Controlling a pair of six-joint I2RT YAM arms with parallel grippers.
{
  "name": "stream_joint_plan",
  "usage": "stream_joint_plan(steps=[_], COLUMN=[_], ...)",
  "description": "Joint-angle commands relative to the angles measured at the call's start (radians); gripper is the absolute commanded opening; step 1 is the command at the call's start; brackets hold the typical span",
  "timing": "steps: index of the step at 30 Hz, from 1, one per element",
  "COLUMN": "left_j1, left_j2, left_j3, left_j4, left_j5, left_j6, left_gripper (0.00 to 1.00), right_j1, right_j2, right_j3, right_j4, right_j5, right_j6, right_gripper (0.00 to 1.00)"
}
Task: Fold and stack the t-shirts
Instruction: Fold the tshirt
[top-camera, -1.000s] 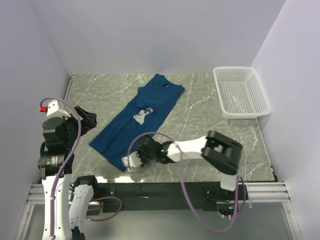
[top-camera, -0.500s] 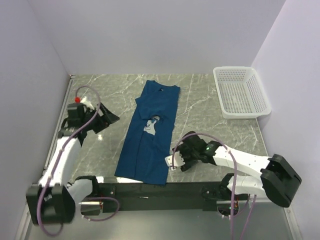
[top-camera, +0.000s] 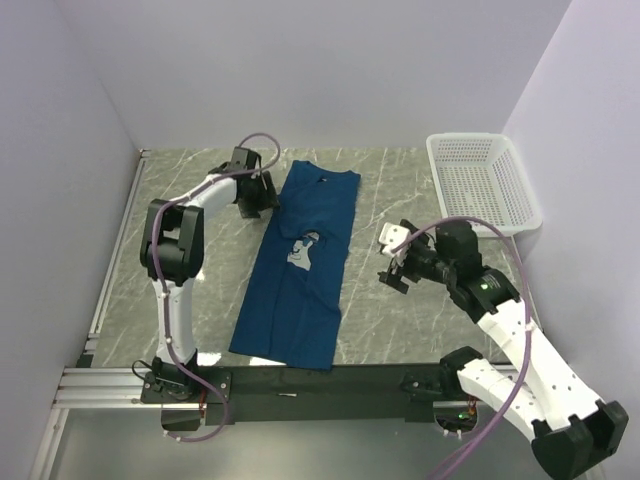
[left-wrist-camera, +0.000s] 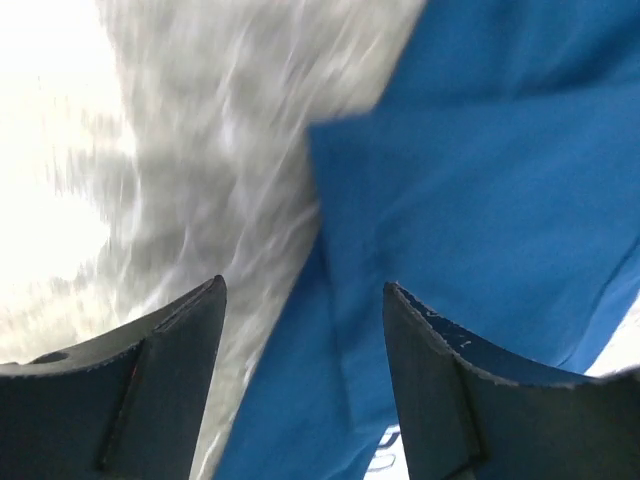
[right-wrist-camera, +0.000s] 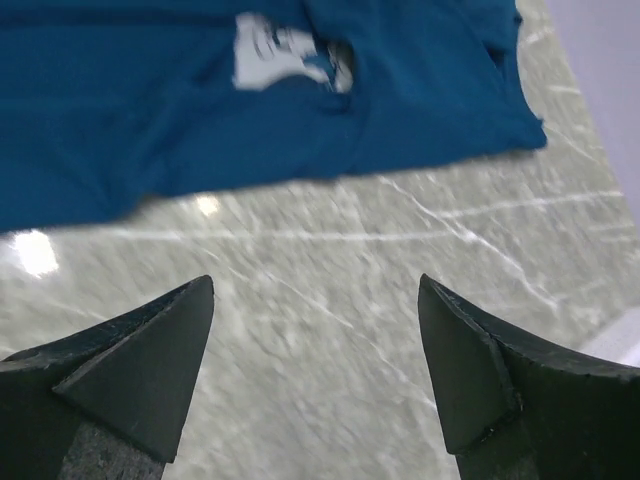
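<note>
A: Where is the dark blue t-shirt (top-camera: 298, 265) found?

B: It is laid flat, print up, on the marble table (top-camera: 420, 190). The left gripper (top-camera: 262, 195) is held with fingers apart at its upper edge, likely for a grasp. The right gripper (top-camera: 393, 257) is kept alongside, fingers apart and empty.

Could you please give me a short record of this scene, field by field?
t-shirt: dark blue, flat on the table, long and narrow, print up
left gripper: open, over the shirt's far left edge, holding nothing
right gripper: open, above bare table to the right of the shirt
basket: white mesh, far right corner, apart from the shirt
folding: not finished
</note>
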Motion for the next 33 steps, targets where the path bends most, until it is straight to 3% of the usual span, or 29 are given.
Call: stream_joint_plan(steps=[1,7,11,14,15,17,27,33], left_j1=[-0.014,-0.014,-0.014,-0.014,-0.014,-0.012,0.135,0.221], left_j2=[0.044,0.184,0.212,0.233,0.236,0.227,0.1,0.029], left_j3=[0.131,0.217,0.19,0.197,0.203,0.214,0.135,0.006], left_j4=[-0.107,-0.175,-0.17,-0.172,-0.173,-0.172,-0.069,0.029], left_j5=[-0.102,0.172,0.221,0.261,0.26,0.212,0.061,0.083], left_j6=[0.07,0.169,0.186,0.192,0.192,0.169,-0.001,-0.067], left_gripper=[0.69,0.54,0.48,0.3,0.15,0.01,0.01,0.01], right_j1=[-0.028,-0.112,-0.182,-0.221,-0.229,-0.254,-0.303,-0.303], right_j2=[-0.032,-0.058,-0.073,-0.081,-0.081,-0.082,-0.076,-0.055], right_j3=[0.028,-0.006,-0.016,-0.029,-0.027,-0.032,-0.045,-0.042], right_j4=[0.015,0.078,0.088,0.098,0.095,0.092,0.084,0.076], right_j5=[-0.122,-0.196,-0.241,-0.274,-0.284,-0.305,-0.351,-0.354], right_j6=[0.179,0.246,0.262,0.274,0.274,0.277,0.277,0.269], right_gripper=[0.89,0.89,0.89,0.89,0.89,0.89,0.89,0.89])
